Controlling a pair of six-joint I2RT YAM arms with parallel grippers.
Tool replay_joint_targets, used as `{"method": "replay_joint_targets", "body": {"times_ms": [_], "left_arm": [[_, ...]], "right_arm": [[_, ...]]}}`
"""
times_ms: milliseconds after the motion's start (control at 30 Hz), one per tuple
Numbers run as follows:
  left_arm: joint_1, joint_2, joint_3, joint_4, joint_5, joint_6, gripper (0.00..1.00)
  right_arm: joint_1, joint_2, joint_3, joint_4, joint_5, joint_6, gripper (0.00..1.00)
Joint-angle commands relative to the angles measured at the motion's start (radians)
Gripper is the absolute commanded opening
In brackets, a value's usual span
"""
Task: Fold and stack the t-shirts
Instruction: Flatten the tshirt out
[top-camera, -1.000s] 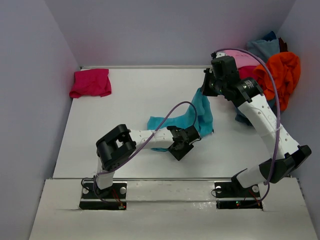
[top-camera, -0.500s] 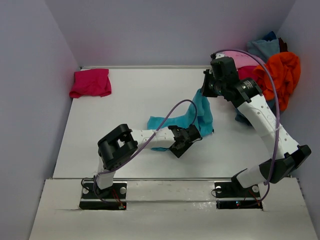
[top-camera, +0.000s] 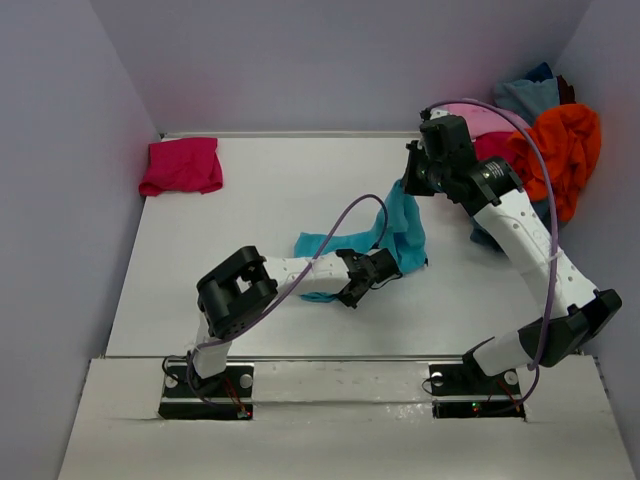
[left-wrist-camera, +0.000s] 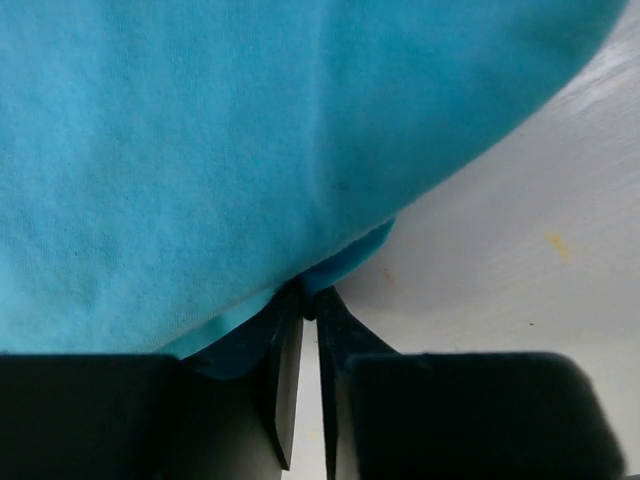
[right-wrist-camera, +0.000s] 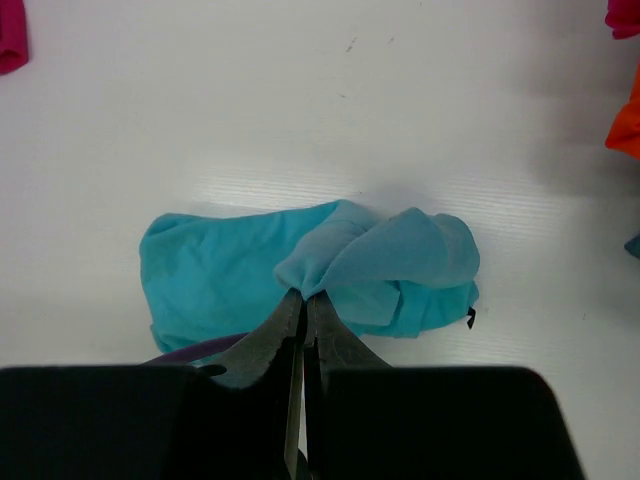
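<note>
The turquoise t-shirt (top-camera: 404, 228) lies crumpled near the middle of the table (top-camera: 250, 220), with one end lifted. The right gripper (right-wrist-camera: 303, 300) is clamped on a bunched fold (its wrist view shows the cloth draping below). The left gripper (left-wrist-camera: 308, 292), fingers nearly together, pinches the hem, a detail hidden in the overhead view. A magenta t-shirt (top-camera: 182, 165) sits in the far left corner.

The right gripper (top-camera: 408, 178) holds up the far end of a turquoise shirt (top-camera: 405, 235). The left gripper (top-camera: 388, 268) is at its near edge. A magenta shirt (top-camera: 182, 166) lies in the table's (top-camera: 250, 215) far left corner.
</note>
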Motion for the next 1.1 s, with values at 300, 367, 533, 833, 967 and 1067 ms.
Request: {"method": "replay_joint_targets", "body": {"times_ms": [300,367,533,833,967,1067], "left_arm": [[0.018,-0.073,-0.002,-0.119,-0.159,-0.159,0.06],[0.018,-0.119,0.013,-0.157,-0.189,-0.195,0.06],[0.018,-0.226,0.082,-0.279,-0.289,-0.287,0.06],[-0.057,-0.318,0.153,-0.526,-0.464,-0.490,0.06],[-0.117,-0.375,0.158,-0.573,-0.512,-0.619,0.06],[-0.126,-0.428,0.130,-0.575,-0.506,-0.708,0.06]], "right_arm": [[0.008,-0.043,0.018,0.025,0.008,-0.002,0.07],[0.008,-0.045,0.030,0.012,0.019,-0.004,0.07],[0.008,-0.071,0.035,0.005,0.025,-0.005,0.07],[0.008,-0.131,0.018,-0.002,0.024,0.001,0.07],[0.008,-0.181,0.005,-0.001,0.042,0.004,0.07],[0.008,-0.211,-0.001,-0.016,0.057,-0.001,0.07]]}}
